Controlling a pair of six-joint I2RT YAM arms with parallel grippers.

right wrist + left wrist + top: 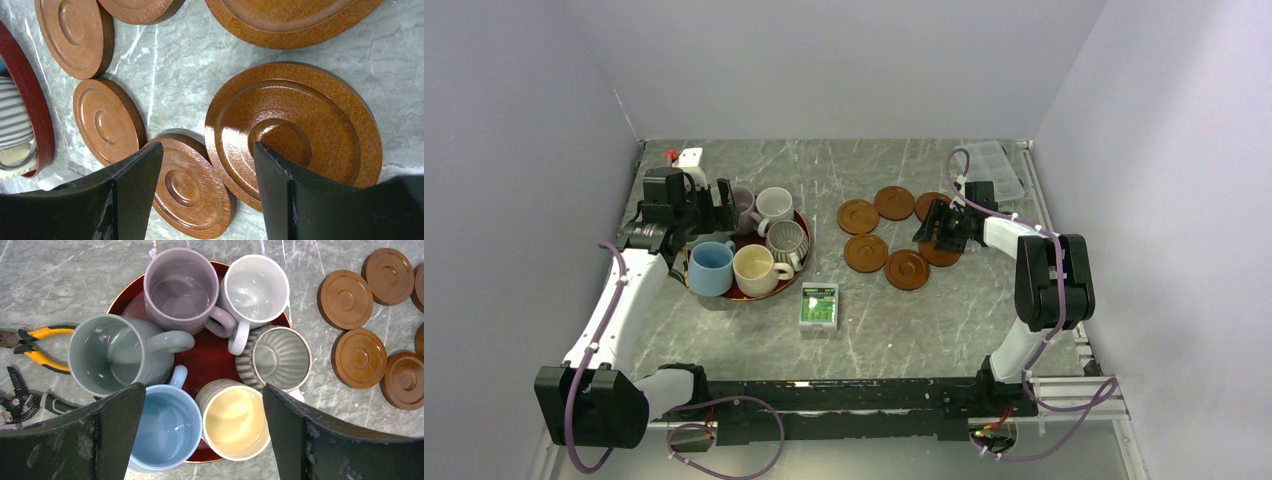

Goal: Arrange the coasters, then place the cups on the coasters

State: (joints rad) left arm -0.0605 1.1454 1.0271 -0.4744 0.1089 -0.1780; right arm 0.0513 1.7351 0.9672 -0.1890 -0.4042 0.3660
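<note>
Six cups stand crowded on a dark-red tray (207, 357): mauve (182, 287), white (255, 287), grey-green (107, 355), striped (277, 357), light blue (162, 422) and cream (235, 417). My left gripper (200, 390) hangs open above the blue and cream cups, holding nothing. Right of the tray lie several reddish-brown coasters (865, 252), bunched together. My right gripper (207, 150) is open low over them. One finger is above a near coaster (295, 130), the other above its neighbour (187, 187), and nothing is gripped. In the top view the right gripper (927, 228) sits among the coasters.
A green-and-white box (818, 307) lies in front of the tray. A clear plastic case (996, 168) sits at the back right. Yellow-handled pliers (40, 342) and wire strippers (20, 400) lie left of the tray. Walls close in the table on three sides.
</note>
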